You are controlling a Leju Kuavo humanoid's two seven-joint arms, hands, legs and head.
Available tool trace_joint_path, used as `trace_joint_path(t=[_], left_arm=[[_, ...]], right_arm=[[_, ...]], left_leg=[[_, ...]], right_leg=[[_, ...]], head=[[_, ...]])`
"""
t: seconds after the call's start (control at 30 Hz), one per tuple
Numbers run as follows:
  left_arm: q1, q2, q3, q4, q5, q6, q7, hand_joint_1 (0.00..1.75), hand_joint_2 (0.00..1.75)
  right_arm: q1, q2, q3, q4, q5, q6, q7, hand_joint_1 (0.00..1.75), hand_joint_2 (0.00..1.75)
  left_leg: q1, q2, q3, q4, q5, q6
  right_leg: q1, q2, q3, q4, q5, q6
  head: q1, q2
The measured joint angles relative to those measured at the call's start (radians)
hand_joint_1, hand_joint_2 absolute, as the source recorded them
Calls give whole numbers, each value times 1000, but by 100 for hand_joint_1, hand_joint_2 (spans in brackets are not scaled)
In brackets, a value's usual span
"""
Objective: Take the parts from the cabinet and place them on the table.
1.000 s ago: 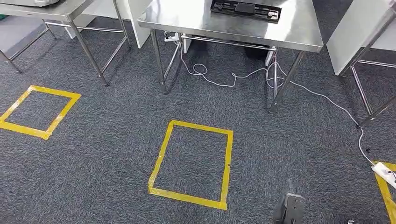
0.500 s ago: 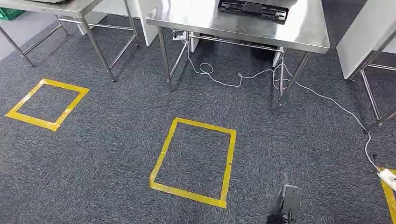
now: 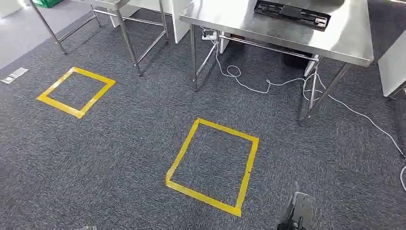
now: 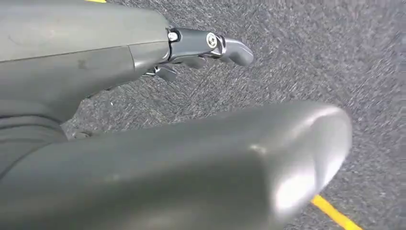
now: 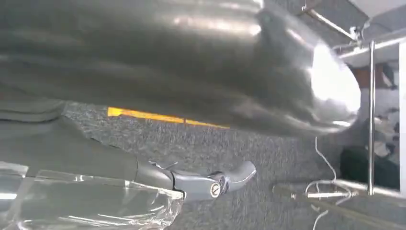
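A steel table (image 3: 268, 29) stands ahead with a long black part (image 3: 292, 14) lying on its top. My right hand (image 5: 143, 143) has a clear plastic wrap on it and holds nothing. A grey flat piece (image 3: 298, 212) sticks up at the bottom edge of the head view on my right side. My left hand (image 4: 158, 120) hangs over the carpet with its fingers (image 4: 210, 45) stretched out and nothing in them.
Two yellow tape squares mark the grey carpet, one in front of me (image 3: 213, 167) and one to the left (image 3: 76, 91). A white cable (image 3: 268, 86) trails under the table. Another steel table's legs (image 3: 127, 43) stand at the back left.
The whole picture has shifted to the right, so the camera has turned left. The grey piece stays at the bottom edge.
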Motion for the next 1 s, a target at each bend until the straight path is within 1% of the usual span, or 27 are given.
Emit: trace_joint_path(t=[0.03, 0.1, 0.13, 0.17, 0.2, 0.27, 0.3, 0.33, 0.37, 0.4, 0.43, 0.47, 0.5, 0.53, 0.6, 0.63, 0.67, 0.7, 0.73, 0.77, 0.8, 0.83, 0.87, 0.9, 0.93, 0.97, 1.0], left_arm=[[-2, 0, 0, 0, 0, 0, 1, 0, 0], [7, 2, 0, 5, 0, 2, 26, 0, 0], [10, 8, 0, 16, 2, 2, 56, 0, 0], [13, 13, 0, 31, 4, 0, 75, 0, 0], [15, 18, 0, 49, 4, 0, 90, 0, 0], [16, 21, 0, 79, -3, 8, 113, 0, 0], [20, 22, 0, 92, -4, 11, 128, 0, 0], [26, 25, 0, 106, -5, 14, 158, 0, 0], [34, 28, 0, 118, -5, 17, 177, 0, 0], [41, 30, 0, 127, -6, 20, 188, 0, 0], [45, 33, 0, 134, -6, 20, 193, 0, 0], [45, 35, 0, 139, -7, 19, 194, 0, 0], [41, 37, 0, 143, -8, 19, 195, 0, 0], [42, 37, 0, 147, -10, 19, 197, 0, 0], [44, 41, 0, 156, -13, 20, 200, 0, 0], [45, 43, 0, 159, -13, 20, 200, 0, 0], [45, 43, 0, 161, -14, 23, 205, 0, 0], [43, 43, 0, 166, -23, 47, 236, 0, 0], [43, 43, -1, 169, -34, 74, 278, 0, 0], [43, 43, -2, 174, -38, 94, 309, 0, 0], [45, 43, -2, 179, -43, 123, 357, 0, 0], [49, 43, -2, 185, -55, 152, 403, 0, 0], [54, 43, -3, 191, -72, 182, 449, 0, 0], [61, 43, -10, 194, -94, 213, 498, 0, 0], [66, 43, -23, 199, -121, 245, 558, 0, 0], [69, 42, -32, 201, -136, 259, 585, 0, 0], [71, 42, -42, 203, -148, 266, 609, 0, 0]], right_arm=[[8, 0, 0, 5, 1, -2, 4, 0, 0], [5, 0, -2, 18, 37, -46, 19, 0, 0], [-7, 0, -3, 45, 56, -69, 19, 0, 0], [-24, -3, -4, 81, 60, -71, 20, 0, 0], [-40, -5, -7, 134, 58, -67, 16, 0, 0], [-67, -10, -16, 251, 53, -71, -2, 0, 0], [-76, -13, -18, 302, 53, -74, -1, 0, 0], [-88, -16, -19, 357, 57, -74, 12, 0, 0], [-99, -19, -19, 402, 58, -74, 25, 0, 0], [-108, -20, -19, 446, 60, -74, 29, 0, 0], [-115, -21, -19, 479, 60, -74, 29, 0, 0], [-121, -21, -19, 501, 60, -74, 30, 0, 0], [-126, -22, -19, 525, 60, -74, 29, 0, 0], [-134, -24, -19, 545, 61, -74, 29, 0, 0], [-145, -26, -19, 573, 60, -74, 30, 0, 0], [-150, -26, -19, 581, 60, -74, 30, 0, 0], [-154, -27, -19, 588, 63, -76, 34, 0, 0], [-157, -31, -19, 608, 83, -89, 71, 0, 0], [-161, -32, -15, 632, 111, -109, 129, 0, 0], [-160, -35, -12, 648, 130, -121, 177, 0, 0], [-155, -36, -5, 674, 155, -140, 250, 0, 0], [-145, -37, 5, 694, 177, -151, 313, 0, 0], [-132, -38, 15, 710, 190, -153, 364, 0, 0], [-119, -38, 24, 722, 204, -153, 408, 0, 0], [-107, -38, 36, 735, 221, -155, 454, 0, 0], [-101, -38, 46, 745, 231, -156, 476, 0, 0], [-95, -37, 56, 758, 240, -156, 504, 0, 0]], left_leg=[[1, -9, -3, -4, 4, -7], [8, -25, -9, -9, 10, -21], [14, -24, -13, -1, 8, -23], [14, 15, -27, 28, -18, -26], [15, 40, -58, 96, -66, -30], [17, 55, -136, 262, -148, -38], [17, 56, -164, 323, -167, -40], [18, 61, -167, 334, -161, -41], [18, 65, -145, 296, -135, -39], [18, 71, -99, 215, -95, -37], [17, 90, -38, 109, -55, -32], [16, 136, 8, 34, -38, -25], [9, 146, 18, 13, -38, -24], [7, 130, 12, 12, -37, -19], [0, 114, 9, 13, -36, -9], [1, 103, 16, -1, -27, 3], [8, 98, 21, -10, -19, 11], [9, 89, 18, -11, -14, 22], [8, 78, 15, -11, -12, 24], [7, 66, 13, -11, -11, 25], [6, 51, 11, -10, -10, 26], [5, 35, 11, -10, -10, 26], [4, 22, 12, -9, -10, 26], [4, 8, 14, -9, -10, 25], [4, -5, 15, -9, -10, 24], [4, -13, 14, -8, -8, 22], [-5, -22, 11, -2, -10, 15]], right_leg=[[1, -10, -6, 6, 0, -6], [9, -23, 4, 8, 4, -23], [-9, -31, -1, 3, 10, -34], [-5, -37, -1, 3, 15, -41], [-2, -46, -3, 3, 16, -49], [7, -70, -7, 3, 16, -50], [9, -83, -9, 3, 16, -50], [10, -96, -9, 3, 15, -50], [11, -104, -9, 4, 14, -50], [11, -113, -8, 4, 14, -50], [11, -121, -6, 4, 14, -49], [16, -128, -4, 4, 13, -48], [29, -136, -8, 8, 7, -39], [28, -143, -4, 5, 8, -37], [26, -160, 0, -2, 11, -26], [35, -171, 7, -5, 8, -16], [27, -133, -5, 18, -8, -15], [27, -95, -27, 74, -43, -25], [25, -77, -63, 153, -81, -33], [24, -70, -101, 234, -113, -37], [24, -67, -141, 314, -138, -35], [25, -64, -155, 339, -137, -29], [25, -62, -144, 313, -120, -21], [25, -60, -110, 241, -85, -11], [25, -52, -60, 135, -42, -4], [22, -26, -19, 44, -10, -2], [25, -1, -6, -2, 2, -8]], head=[[-7, 0], [-8, 0], [-9, 0], [-11, 0], [-15, 0], [-16, 0], [-15, 0], [-15, 0], [-16, 0], [-16, 0], [-16, 0], [-17, 0], [-18, 0], [-10, 0], [-11, 0], [-11, 0], [-11, 0], [-7, 0], [-2, 0], [-2, 0], [0, 0], [-1, 0], [-2, 0], [0, 0], [-1, 0], [0, 0], [0, 0]])
